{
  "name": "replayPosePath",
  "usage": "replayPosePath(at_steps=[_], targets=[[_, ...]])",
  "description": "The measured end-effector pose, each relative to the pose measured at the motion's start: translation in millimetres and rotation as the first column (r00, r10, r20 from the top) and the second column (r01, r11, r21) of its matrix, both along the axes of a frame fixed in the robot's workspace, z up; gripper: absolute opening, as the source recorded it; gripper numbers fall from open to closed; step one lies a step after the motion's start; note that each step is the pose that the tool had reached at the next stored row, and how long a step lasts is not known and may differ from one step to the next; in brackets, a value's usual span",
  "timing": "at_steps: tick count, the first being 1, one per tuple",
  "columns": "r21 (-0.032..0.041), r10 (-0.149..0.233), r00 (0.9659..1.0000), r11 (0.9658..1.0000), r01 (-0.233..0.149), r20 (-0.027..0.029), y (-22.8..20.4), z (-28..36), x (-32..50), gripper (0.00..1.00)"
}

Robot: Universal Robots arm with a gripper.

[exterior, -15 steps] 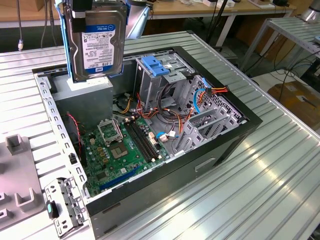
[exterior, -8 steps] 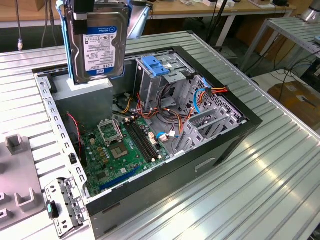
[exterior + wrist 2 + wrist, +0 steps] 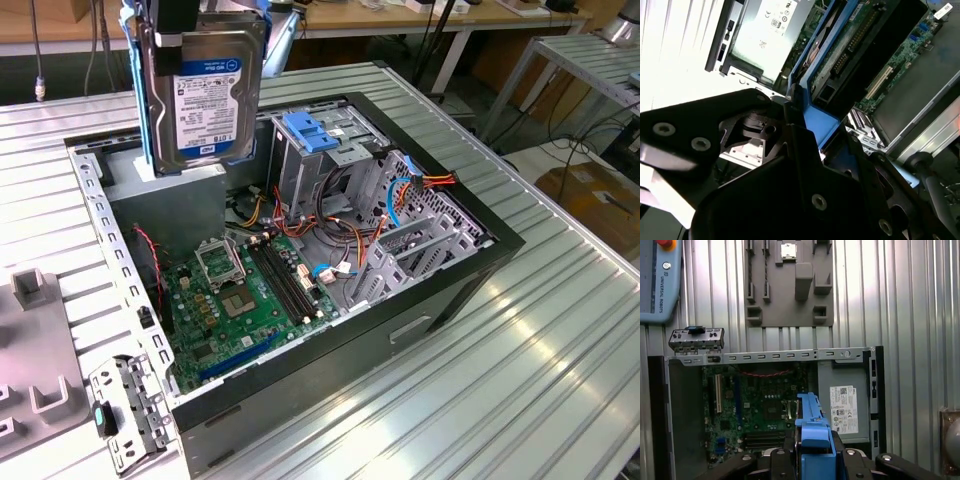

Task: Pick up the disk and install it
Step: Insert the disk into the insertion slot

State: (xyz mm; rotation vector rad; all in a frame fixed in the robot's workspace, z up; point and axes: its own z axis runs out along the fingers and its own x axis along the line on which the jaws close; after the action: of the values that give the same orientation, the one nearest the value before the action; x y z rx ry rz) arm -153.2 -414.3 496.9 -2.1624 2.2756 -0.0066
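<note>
The black claw (image 3: 812, 455) pinches the flat metal disk with blue side rails (image 3: 205, 95) and holds it upright in the air. Below the claw, the open black computer case (image 3: 450, 295) sits on the ribbed silver table (image 3: 560, 350). The disk seems to touch nothing else.

Flat rectangular metal-cased disk (image 3: 205, 100): the casing was grey and black metal with a dull sheen; its white-and-blue label looked like smooth paper.
Blue side rails (image 3: 810, 412): these were smooth plastic, faintly glossy.
Black pincer (image 3: 815, 450): its finish was matt, set with bright metal screw heads.
Ribbed silvery surface (image 3: 450, 400): it was grooved metal, shiny under glare.
Open black computer case (image 3: 300, 370): it was matt black outside and bare grey sheet metal inside.
Green motherboard (image 3: 230, 310): the circuit board was slightly glossy.
Grey power-supply box (image 3: 842, 372): it was dull metal with a white paper sticker.
Blue latch (image 3: 310, 130): it was smooth plastic.
Grey fixture plate (image 3: 790, 295): it was matt and looked like plastic.
</note>
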Motion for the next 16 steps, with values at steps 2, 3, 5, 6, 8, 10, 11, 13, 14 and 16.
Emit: replayPosePath(at_steps=[2,3,5,6,8,10,11,13,14,16], targets=[[-0.0005,0.000,1.0000,1.0000,0.000,0.0000,-0.2,-0.1,3.1,0.37],[-0.0009,0.000,1.0000,1.0000,0.000,-0.0001,-0.3,-0.1,6.2,0.37],[-0.0009,0.000,1.0000,1.0000,0.000,0.0000,-0.3,-0.2,12.8,0.37],[-0.0009,0.000,1.0000,1.0000,0.000,0.0000,-0.3,-0.2,18.7,0.37],[-0.0010,0.000,1.0000,1.0000,0.000,0.0000,-0.4,-0.3,24.6,0.37],[-0.0012,0.000,1.0000,1.0000,0.000,0.0000,-0.3,-0.4,32.4,0.37],[-0.0014,0.000,1.0000,1.0000,0.000,0.0000,-0.4,-0.4,36.2,0.37],[-0.0016,0.000,1.0000,1.0000,0.000,0.0000,-0.4,-0.5,43.0,0.37],[-0.0017,0.000,1.0000,1.0000,0.000,-0.0001,-0.4,-0.5,46.2,0.37],[-0.0021,0.000,1.0000,1.0000,0.000,0.0000,-0.4,-0.6,53.5,0.37]])
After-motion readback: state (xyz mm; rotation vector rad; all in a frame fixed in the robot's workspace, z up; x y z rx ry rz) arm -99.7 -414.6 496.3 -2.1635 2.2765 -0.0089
